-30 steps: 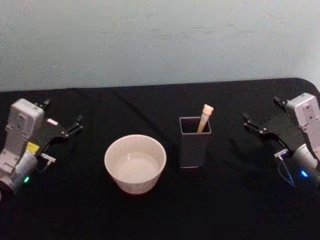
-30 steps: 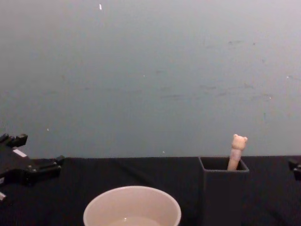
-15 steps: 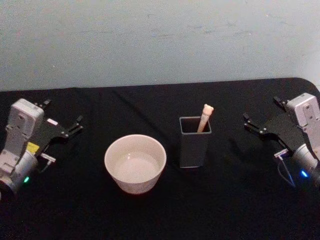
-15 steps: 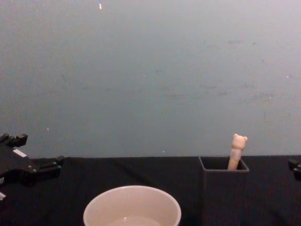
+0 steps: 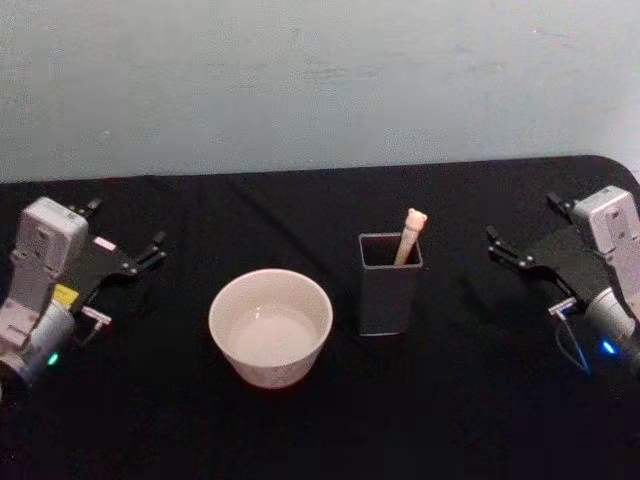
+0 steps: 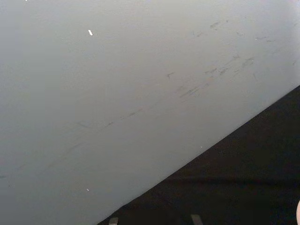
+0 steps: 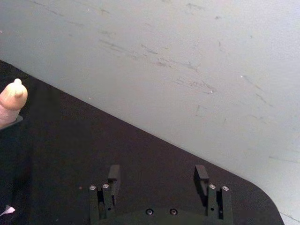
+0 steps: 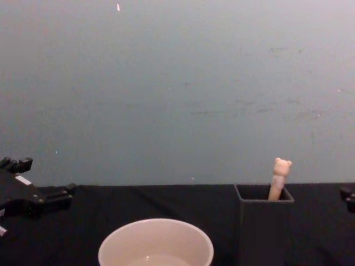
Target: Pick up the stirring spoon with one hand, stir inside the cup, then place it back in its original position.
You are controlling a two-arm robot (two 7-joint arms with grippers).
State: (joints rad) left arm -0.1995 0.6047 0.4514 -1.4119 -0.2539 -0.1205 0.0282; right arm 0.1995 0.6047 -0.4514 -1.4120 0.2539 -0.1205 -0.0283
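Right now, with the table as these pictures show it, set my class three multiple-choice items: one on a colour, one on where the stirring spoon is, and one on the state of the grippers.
1. What colour is the cup?
A. cream
B. red
C. blue

2. Where is the stirring spoon?
A. lying in the cup
B. standing in the dark holder
C. lying flat on the black cloth

3. How do the left gripper and the right gripper stand?
A. both open and empty, one at each side of the table
B. both shut
C. one holding the spoon

Answers:
1 A, since the head view shows a pale cream cup on the black cloth.
2 B, since the bear-topped handle sticks up out of the holder's square mouth.
3 A, since each gripper's fingers are spread with nothing between them, well away from the cup and holder.
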